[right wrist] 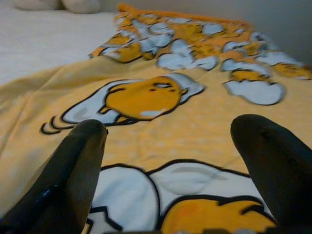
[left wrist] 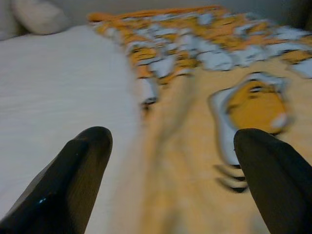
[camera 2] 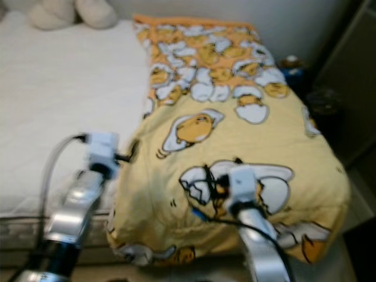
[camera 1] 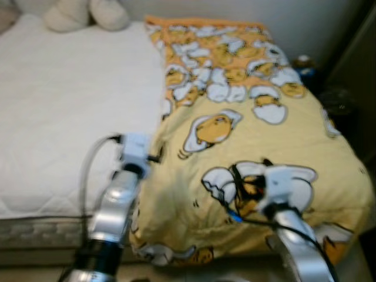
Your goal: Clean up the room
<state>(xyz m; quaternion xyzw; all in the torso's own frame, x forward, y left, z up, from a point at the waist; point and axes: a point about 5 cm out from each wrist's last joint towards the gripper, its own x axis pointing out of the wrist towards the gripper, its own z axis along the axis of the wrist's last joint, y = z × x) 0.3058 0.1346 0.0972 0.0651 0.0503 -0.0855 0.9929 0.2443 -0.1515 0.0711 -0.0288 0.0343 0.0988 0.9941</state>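
You see a yellow blanket (camera 1: 247,147) printed with black-outlined yellow cartoon figures in white eggshells, its far end banded orange. Beside it the bed (camera 1: 64,111) is plain white with a faint quilted texture, and two cream plush shapes (camera 1: 85,13) lie at its head. Your arms are silver with white wrist blocks, and the left claw (left wrist: 175,180) and right claw (right wrist: 170,170) have black fingers.

No readable text, labels, brands, numbers or signs anywhere, merely wordless cartoon egg-yolk figures printed across the yellow blanket (camera 1: 252,147) on the bed's right side.
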